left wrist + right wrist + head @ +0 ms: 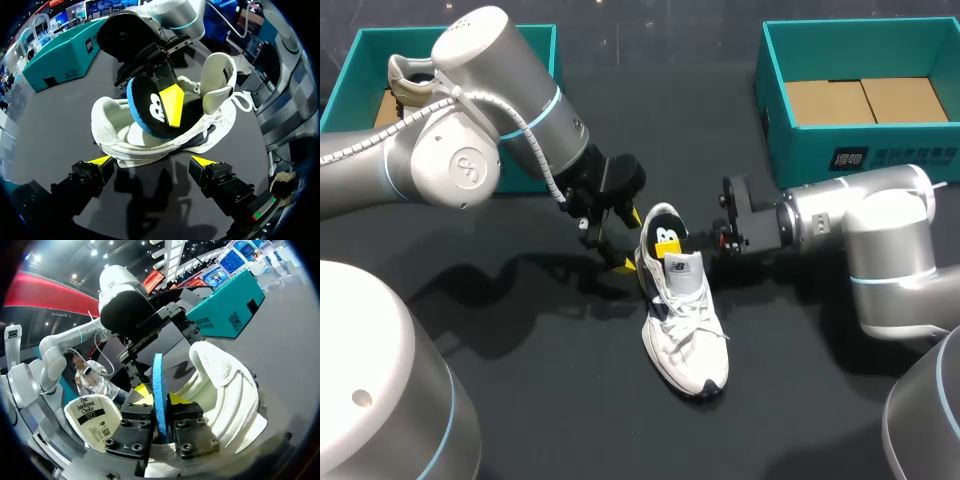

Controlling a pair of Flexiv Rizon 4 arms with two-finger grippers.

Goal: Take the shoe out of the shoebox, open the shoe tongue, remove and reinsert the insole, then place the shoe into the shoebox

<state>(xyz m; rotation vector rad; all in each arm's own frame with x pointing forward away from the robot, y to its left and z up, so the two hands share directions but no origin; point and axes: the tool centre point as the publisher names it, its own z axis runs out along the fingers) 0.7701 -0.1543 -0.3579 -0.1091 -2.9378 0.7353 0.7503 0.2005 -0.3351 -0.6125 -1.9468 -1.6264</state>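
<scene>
Right now your shoe [685, 320] lies on the bench [530, 390], toe nearest the robot and heel pointing away. At the heel end, your right end effector [159, 396] pinches the insole [159, 375] over the shoe's mouth. Your left end effector [151, 161] sits open just beside the heel. The insole's way in looks to be down, toward the toe.

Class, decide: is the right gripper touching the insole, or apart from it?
Touching. In the right wrist view the right gripper pinches the blue-edged insole, its fingers pressing it from both sides.
</scene>
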